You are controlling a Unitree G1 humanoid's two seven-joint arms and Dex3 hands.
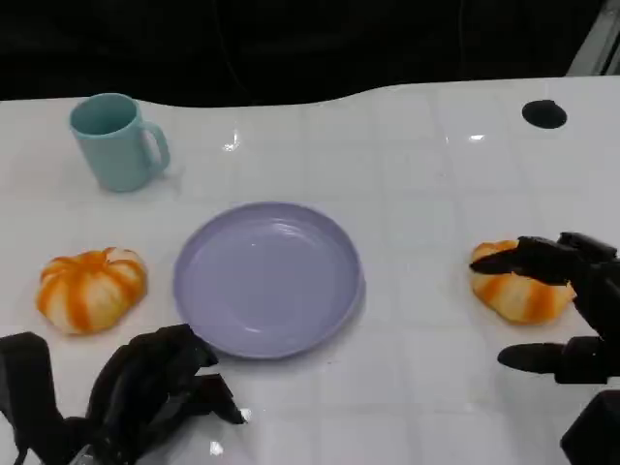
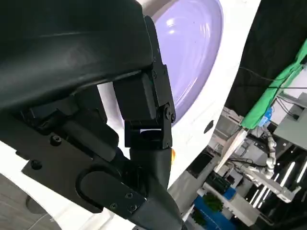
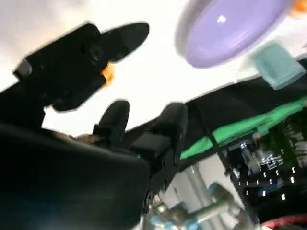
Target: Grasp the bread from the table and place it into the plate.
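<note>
Bread (image 1: 518, 291) sits on the tabletop (image 1: 426, 194) right of the empty plate (image 1: 268, 279), below the open right hand's (image 1: 567, 310) spread fingers, not yet gripped. A shallow close could squirt it sideways. Left hand (image 1: 155, 387) rests curled, holding nothing.

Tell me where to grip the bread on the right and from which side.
Grip the right-hand bread across its rounded sides, coming from above: it sits low and domed on the table, and the right hand is already open above it.
</note>
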